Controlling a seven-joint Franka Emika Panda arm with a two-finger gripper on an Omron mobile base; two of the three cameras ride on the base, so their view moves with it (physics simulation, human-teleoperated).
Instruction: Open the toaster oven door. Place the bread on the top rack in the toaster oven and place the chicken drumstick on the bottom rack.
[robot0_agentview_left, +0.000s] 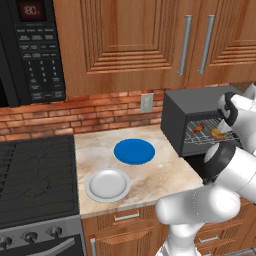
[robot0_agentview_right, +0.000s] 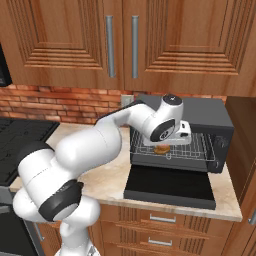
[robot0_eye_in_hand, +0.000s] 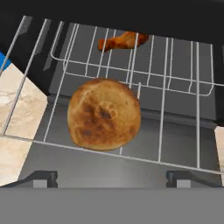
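Note:
The toaster oven (robot0_agentview_left: 192, 110) (robot0_agentview_right: 200, 120) stands at the counter's right end. The toaster oven door (robot0_agentview_right: 170, 186) lies folded down flat in front of it. The round golden-brown bread (robot0_eye_in_hand: 104, 114) (robot0_agentview_right: 161, 149) (robot0_agentview_left: 217, 133) rests on a silver wire rack (robot0_eye_in_hand: 175, 131). Farther in on that rack lies the chicken drumstick (robot0_eye_in_hand: 122, 40) (robot0_agentview_left: 198, 128). My gripper (robot0_eye_in_hand: 112, 179) (robot0_agentview_right: 162, 142) hovers just above the bread, open, its fingertips (robot0_eye_in_hand: 39, 178) wide apart and touching nothing.
A blue plate (robot0_agentview_left: 134, 151) and a white plate (robot0_agentview_left: 107, 184) sit on the marble counter (robot0_agentview_left: 160, 175) left of the oven. A stove (robot0_agentview_left: 35, 175) is further left, with a black microwave (robot0_agentview_left: 32, 50) above it. Wooden cabinets (robot0_agentview_right: 120, 40) hang overhead.

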